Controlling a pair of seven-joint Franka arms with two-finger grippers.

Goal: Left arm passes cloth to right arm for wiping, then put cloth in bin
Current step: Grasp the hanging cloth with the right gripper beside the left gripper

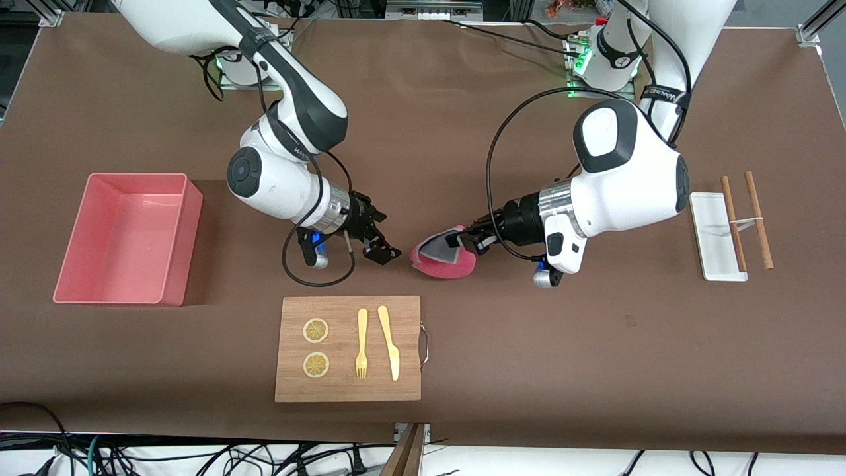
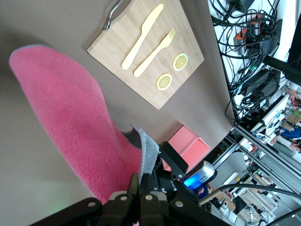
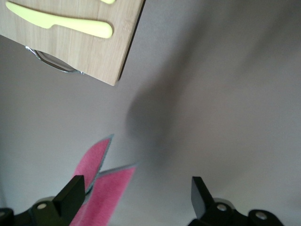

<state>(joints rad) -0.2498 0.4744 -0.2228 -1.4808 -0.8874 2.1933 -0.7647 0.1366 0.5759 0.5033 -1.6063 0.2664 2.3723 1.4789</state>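
Observation:
The magenta-red cloth [image 1: 444,261] with its grey underside hangs folded from my left gripper [image 1: 470,238], which is shut on its edge, well up over the table's middle. In the left wrist view the cloth [image 2: 70,117] fills much of the frame's left half ahead of my shut fingers [image 2: 136,183]. My right gripper [image 1: 381,243] is open and empty, a short gap from the cloth, toward the right arm's end. In the right wrist view the cloth [image 3: 101,188] shows by one of its spread fingers [image 3: 70,193]. The pink bin [image 1: 173,248] stands empty at the right arm's end.
A wooden board [image 1: 348,390] with two lemon slices, a yellow fork [image 1: 361,344] and a yellow knife [image 1: 389,342] lies nearer the camera than the grippers. A white tray [image 1: 712,238] with two brown sticks [image 1: 759,218] lies at the left arm's end.

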